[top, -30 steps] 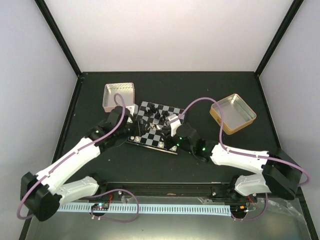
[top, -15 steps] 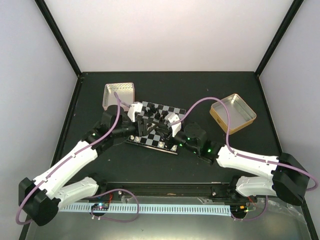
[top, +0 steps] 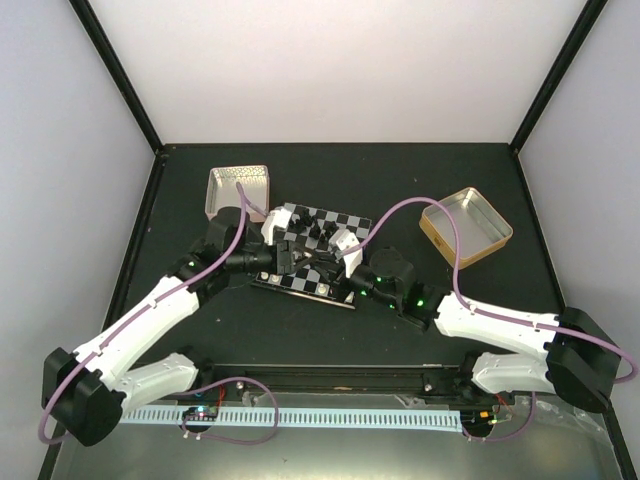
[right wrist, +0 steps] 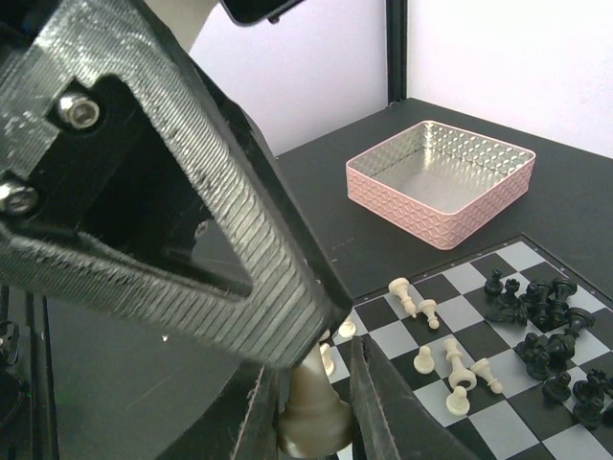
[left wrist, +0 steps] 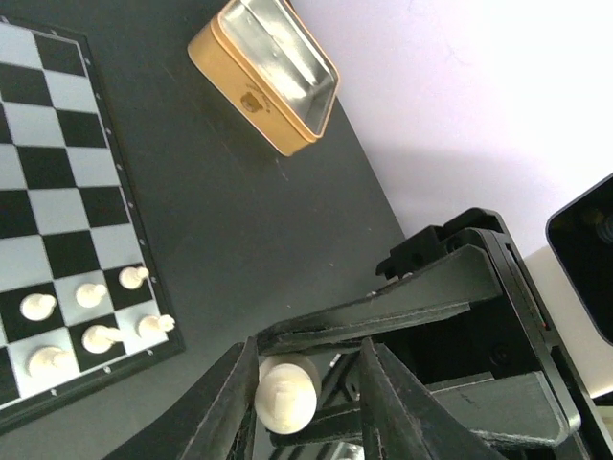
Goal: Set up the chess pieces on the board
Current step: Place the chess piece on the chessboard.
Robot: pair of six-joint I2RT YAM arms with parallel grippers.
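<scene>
The board [top: 345, 220] lies at the table's middle, and both grippers meet above its near half. My right gripper [top: 320, 262] [right wrist: 311, 402] is shut on a cream chess piece [right wrist: 311, 422], gripping its base. My left gripper [top: 293, 255] [left wrist: 306, 383] has its jaws around the same piece [left wrist: 284, 393]: one finger touches it and a gap shows at the other. Several black pieces [top: 315, 232] [right wrist: 546, 326] crowd the board's far part. Several cream pieces [left wrist: 91, 295] [right wrist: 445, 364] stand or lie on the board [left wrist: 57, 144] [right wrist: 498, 383].
A pink tin [top: 237, 190] [right wrist: 441, 187] sits just beyond the board's left corner. A gold tin [top: 466, 227] [left wrist: 268, 77] stands at the right. Black frame posts rise at the table's back corners.
My left gripper stayed over the board and narrowed its jaws around the piece in the right gripper. The right gripper shifted slightly right, still holding it.
</scene>
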